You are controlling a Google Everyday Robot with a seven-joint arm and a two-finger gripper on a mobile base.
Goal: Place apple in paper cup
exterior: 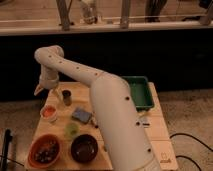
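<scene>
The apple (48, 111), small and orange-red, sits inside the short white paper cup (49, 116) near the left edge of the wooden table (155, 130). My gripper (47, 92) hangs at the end of the white arm (90, 80), a little above and behind the cup. Its fingers look spread apart and hold nothing.
A small dark metallic cup (66, 97) stands just right of the gripper. A grey-blue sponge (81, 115) and a pale green round thing (71, 130) lie mid-table. An orange bowl (45, 150) and a dark bowl (84, 148) stand at the front. A green tray (140, 92) is at the right.
</scene>
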